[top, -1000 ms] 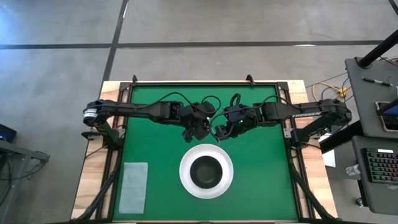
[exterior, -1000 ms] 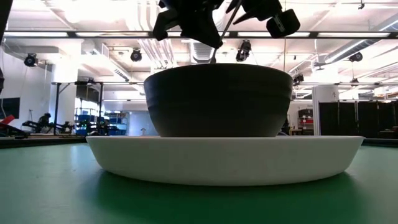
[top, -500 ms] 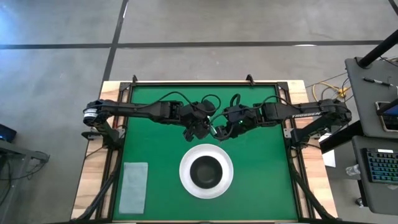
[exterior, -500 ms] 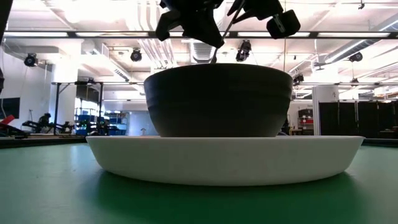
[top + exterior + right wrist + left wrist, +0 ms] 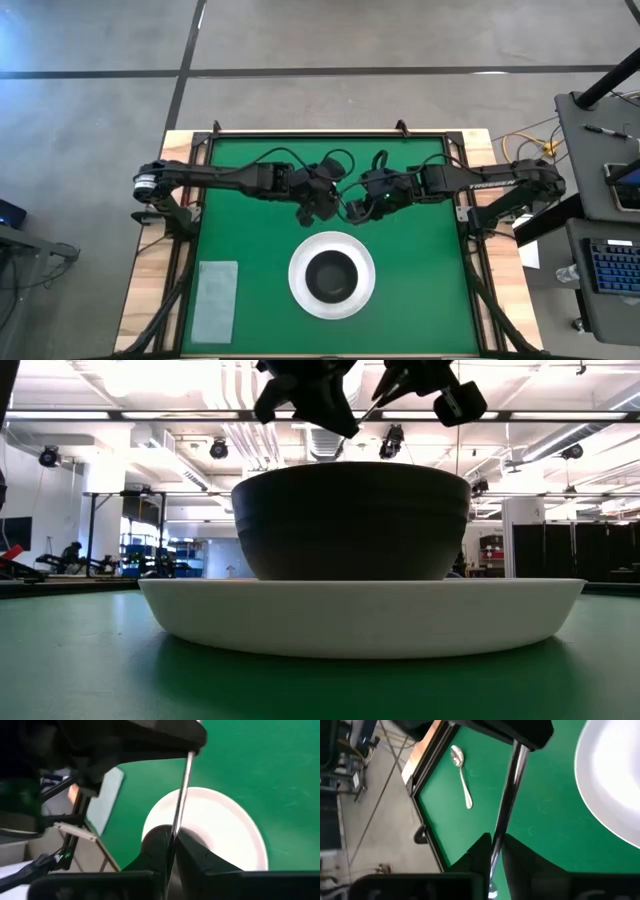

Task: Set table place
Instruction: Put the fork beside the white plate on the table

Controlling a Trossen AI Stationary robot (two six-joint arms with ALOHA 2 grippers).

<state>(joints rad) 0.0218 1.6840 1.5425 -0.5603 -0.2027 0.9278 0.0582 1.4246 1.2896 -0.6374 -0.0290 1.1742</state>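
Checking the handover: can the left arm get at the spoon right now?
Probably not yet. The left gripper is closed on the fork, which the right gripper also grips. The spoon lies bare on the table, so the way looks free once the fork is released.

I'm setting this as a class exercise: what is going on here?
Both arms meet in mid-air behind the white plate, which holds the dark bowl. A silver fork spans both claws, left claw and right claw, like a handover. A spoon lies on the green table; a grey napkin lies near one corner.
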